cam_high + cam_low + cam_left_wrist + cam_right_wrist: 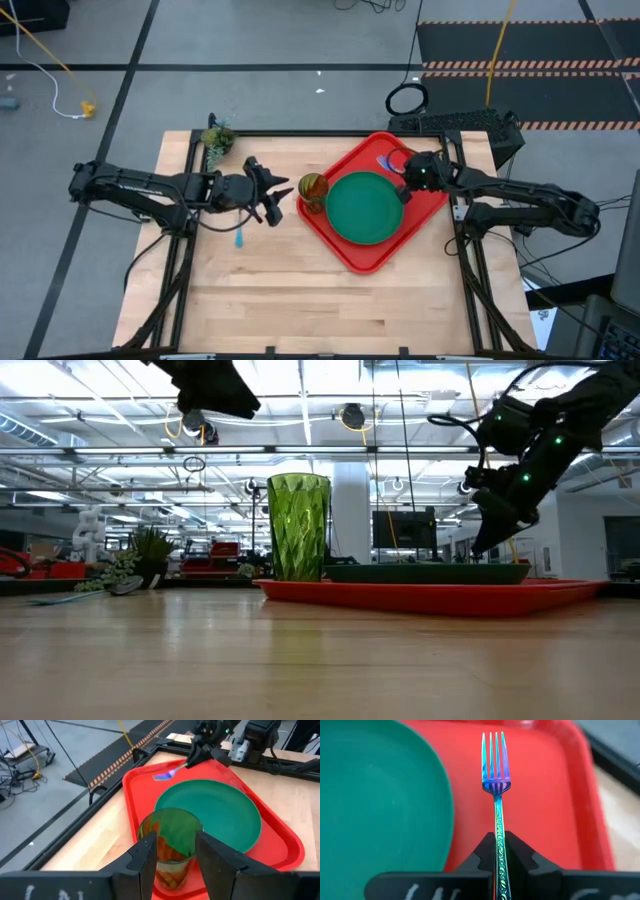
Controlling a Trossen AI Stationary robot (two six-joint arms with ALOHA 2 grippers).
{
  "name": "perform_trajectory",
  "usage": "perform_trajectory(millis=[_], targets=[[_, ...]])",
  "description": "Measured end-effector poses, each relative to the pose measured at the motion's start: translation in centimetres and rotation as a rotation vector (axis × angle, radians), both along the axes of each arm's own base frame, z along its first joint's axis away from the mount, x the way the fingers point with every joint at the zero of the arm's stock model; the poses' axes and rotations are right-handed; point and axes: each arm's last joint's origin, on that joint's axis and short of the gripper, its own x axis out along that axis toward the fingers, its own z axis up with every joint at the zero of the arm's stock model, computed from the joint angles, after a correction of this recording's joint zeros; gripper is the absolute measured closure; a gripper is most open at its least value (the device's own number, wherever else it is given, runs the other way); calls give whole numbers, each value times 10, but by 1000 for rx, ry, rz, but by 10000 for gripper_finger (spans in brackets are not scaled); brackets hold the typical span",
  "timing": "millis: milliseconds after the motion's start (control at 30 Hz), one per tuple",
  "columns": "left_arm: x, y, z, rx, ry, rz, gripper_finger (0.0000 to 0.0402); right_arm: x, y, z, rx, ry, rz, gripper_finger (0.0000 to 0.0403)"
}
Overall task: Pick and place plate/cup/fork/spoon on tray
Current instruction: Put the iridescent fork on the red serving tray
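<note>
the fork (496,790) was held by its thin handle in the right gripper (499,851), whose jaws were shut tight on it. it was kept over the bare red strip of the tray (547,795), right of the plate (380,810) in that picture, likely so it could be laid beside the plate. in the high view the plate was seen flat in the tray's middle and the cup (312,189) upright at the tray's left edge. the left gripper (276,194) was parked just left of the cup, jaws partly open and holding nothing. the spoon (240,236) was seen on the table below that arm.
</note>
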Motion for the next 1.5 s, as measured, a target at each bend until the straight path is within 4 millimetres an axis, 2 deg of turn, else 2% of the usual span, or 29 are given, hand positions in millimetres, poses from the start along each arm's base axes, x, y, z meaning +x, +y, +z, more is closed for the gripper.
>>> perform_trajectory(millis=[167, 300, 1500], targets=[[1, 0, 2, 19, -11, -11, 266, -7, 2, -19, 34, -12, 11, 396], [2, 0, 3, 24, -27, -12, 266, -11, 3, -27, 47, -32, 12, 396], [3, 0, 6, 29, -51, -43, 266, -7, -2, -45, 127, 16, -44, 376]])
